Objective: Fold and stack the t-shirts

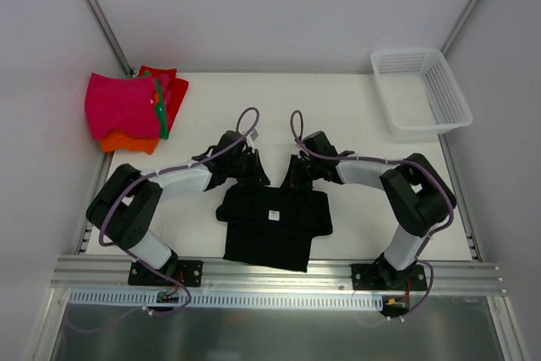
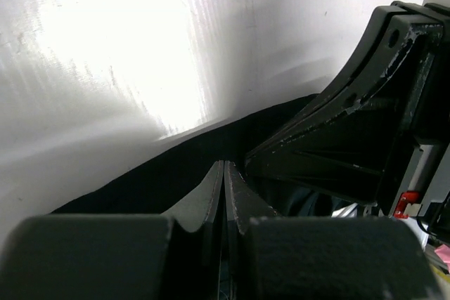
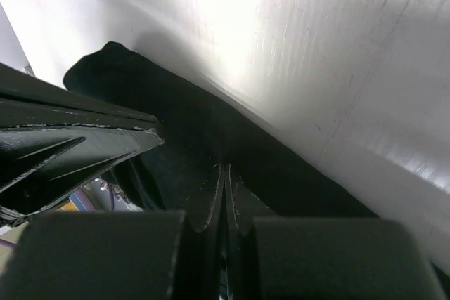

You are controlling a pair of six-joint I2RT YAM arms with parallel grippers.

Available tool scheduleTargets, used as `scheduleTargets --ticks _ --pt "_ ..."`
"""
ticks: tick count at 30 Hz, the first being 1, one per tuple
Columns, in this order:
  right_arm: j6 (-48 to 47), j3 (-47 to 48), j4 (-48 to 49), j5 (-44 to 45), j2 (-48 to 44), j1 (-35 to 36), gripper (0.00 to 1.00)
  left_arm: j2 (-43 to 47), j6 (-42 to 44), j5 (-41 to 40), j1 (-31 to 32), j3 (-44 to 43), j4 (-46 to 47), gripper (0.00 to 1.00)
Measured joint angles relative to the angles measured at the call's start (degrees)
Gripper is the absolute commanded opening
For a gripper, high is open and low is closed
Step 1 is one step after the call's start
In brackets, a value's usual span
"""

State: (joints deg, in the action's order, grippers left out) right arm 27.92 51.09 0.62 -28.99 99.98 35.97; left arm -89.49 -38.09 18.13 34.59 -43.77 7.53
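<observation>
The left gripper [image 1: 251, 166] [image 2: 223, 173] is pressed together, pinching the far edge of the black shirt [image 1: 275, 226]. Just beside it, the right gripper [image 1: 296, 173] [image 3: 225, 173] is likewise closed, nipping the same edge. The shirt lies at the middle of the table's [image 1: 338, 116] near edge, its white label [image 1: 273, 215] up. In the far left corner sit a pink shirt [image 1: 122, 106], orange shirt [image 1: 127, 143], red shirt [image 1: 173, 82] and green shirt [image 1: 161, 112], piled. A basket [image 1: 420, 128] stands in the far right corner.

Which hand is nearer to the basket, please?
Right. The right hand is left of the basket, at the edge of the black shirt; the left hand is farther left.
</observation>
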Motion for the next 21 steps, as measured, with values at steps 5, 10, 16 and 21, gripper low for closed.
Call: scheduleTargets --ticks 5,10,16,21 --pt "-0.1 -0.2 -0.1 1.0 -0.4 0.3 0.00 -1.4 -0.5 1.1 1.2 -0.9 1.3 0.00" --pt "-0.6 1.8 -1.4 1.7 1.1 0.4 0.01 -1.4 -1.6 0.9 5.5 -0.9 1.7 0.00" --pt "-1.2 6.2 -3.5 2.7 5.7 0.5 0.00 3.2 -3.2 -2.6 10.5 1.9 0.7 0.00" --pt "-1.2 9.5 -5.7 4.8 8.2 1.1 0.00 11.3 -3.7 -5.7 10.6 3.4 -2.2 0.00"
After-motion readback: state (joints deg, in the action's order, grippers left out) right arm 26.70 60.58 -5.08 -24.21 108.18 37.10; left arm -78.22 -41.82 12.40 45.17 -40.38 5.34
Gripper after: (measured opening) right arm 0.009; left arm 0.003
